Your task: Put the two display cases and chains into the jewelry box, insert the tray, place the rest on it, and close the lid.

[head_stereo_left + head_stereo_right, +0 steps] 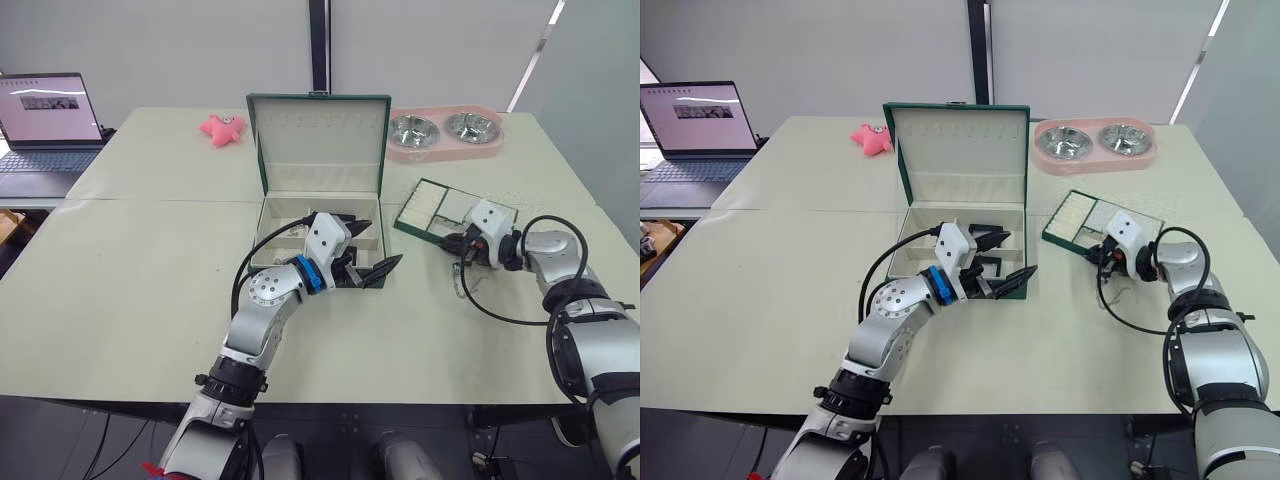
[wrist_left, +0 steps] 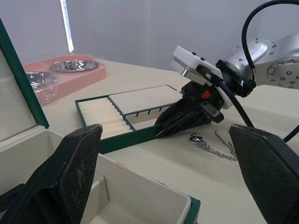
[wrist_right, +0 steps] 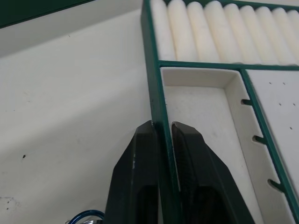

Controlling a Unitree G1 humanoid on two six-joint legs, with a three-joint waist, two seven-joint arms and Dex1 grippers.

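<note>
The jewelry box (image 1: 264, 228) stands open at mid-table with its lid (image 1: 320, 135) upright. My left gripper (image 1: 384, 242) hangs open over the box's front right corner, holding nothing. To the right lies the tray (image 1: 462, 208), angled, with its ribbed rolls (image 3: 224, 28) toward the box. My right gripper (image 1: 455, 243) is shut on the tray's near wall (image 3: 152, 56), one finger inside and one outside. A thin silver chain (image 2: 214, 147) lies on the table just beside that gripper. My left arm hides much of the box's inside, so I cannot make out the display cases.
A pink double pet bowl (image 1: 445, 135) sits behind the tray at the far right. A pink soft toy (image 1: 222, 128) lies at the back left of the box. A laptop (image 1: 45, 130) stands open on a side table at far left.
</note>
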